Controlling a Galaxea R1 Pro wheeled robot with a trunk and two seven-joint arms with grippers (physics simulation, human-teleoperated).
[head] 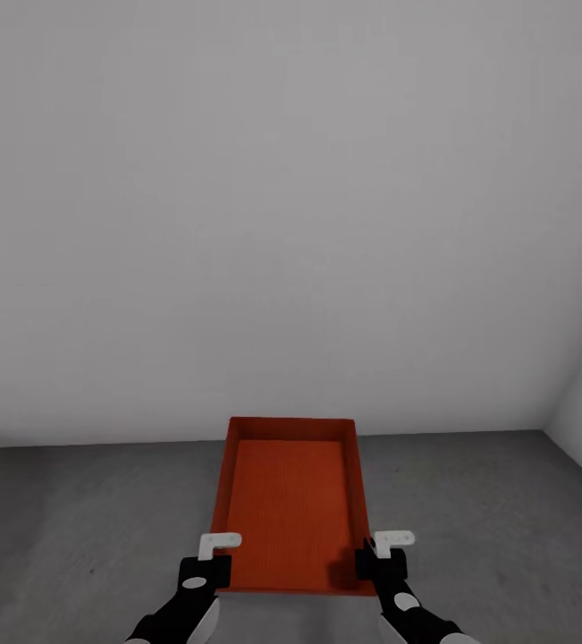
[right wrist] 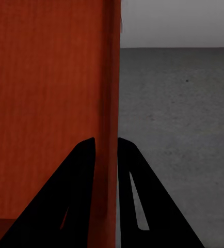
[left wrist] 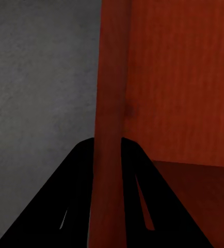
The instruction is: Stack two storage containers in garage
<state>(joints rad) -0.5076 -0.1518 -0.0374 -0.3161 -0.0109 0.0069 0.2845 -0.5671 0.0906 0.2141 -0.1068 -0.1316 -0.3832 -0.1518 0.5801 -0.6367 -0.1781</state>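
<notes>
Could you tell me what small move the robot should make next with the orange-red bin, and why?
Probably lower it straight down. The left pincer and right pincer each clamp a side wall of the orange-red ribbed open-topped bin over bare grey concrete floor near the white wall.

One orange-red open-topped bin [head: 292, 501], rectangular, finely ribbed, empty, long axis running near to far, level above grey concrete floor [head: 76, 528], centred near a plain white wall, near corners pinched by grippers.

Both arms are cut off by the head view's lower edge, hiding the container's [head: 291, 501] underside
</notes>
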